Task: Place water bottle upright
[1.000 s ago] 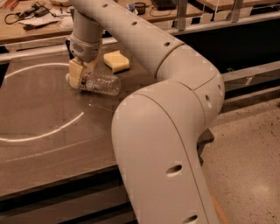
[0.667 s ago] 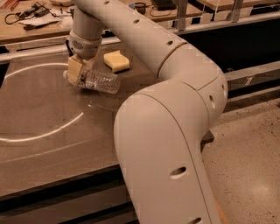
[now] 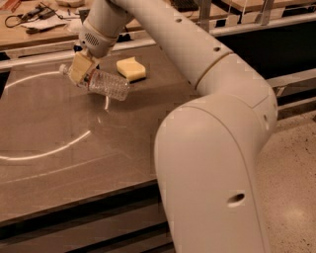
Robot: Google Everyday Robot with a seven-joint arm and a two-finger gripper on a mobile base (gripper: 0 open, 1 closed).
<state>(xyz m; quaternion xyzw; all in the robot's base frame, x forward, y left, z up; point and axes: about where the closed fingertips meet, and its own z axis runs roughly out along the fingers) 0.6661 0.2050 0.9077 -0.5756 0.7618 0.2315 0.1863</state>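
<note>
The water bottle [image 3: 106,84] is a clear ribbed plastic bottle. It is held almost on its side, cap end to the upper left, base to the lower right, lifted a little above the dark table [image 3: 59,148]. My gripper [image 3: 81,69] is at the back left of the table and is shut on the bottle near its neck. Its tan fingers [image 3: 79,66] cover the bottle's upper part and label.
A yellow sponge [image 3: 131,68] lies on the table just right of the bottle. A wooden bench with cables [image 3: 29,15] runs behind the table. My large white arm [image 3: 212,148] fills the right foreground, over the speckled floor [image 3: 291,163].
The gripper has lifted the bottle off the table; the bottle now hangs above the surface, still tilted nearly flat.
</note>
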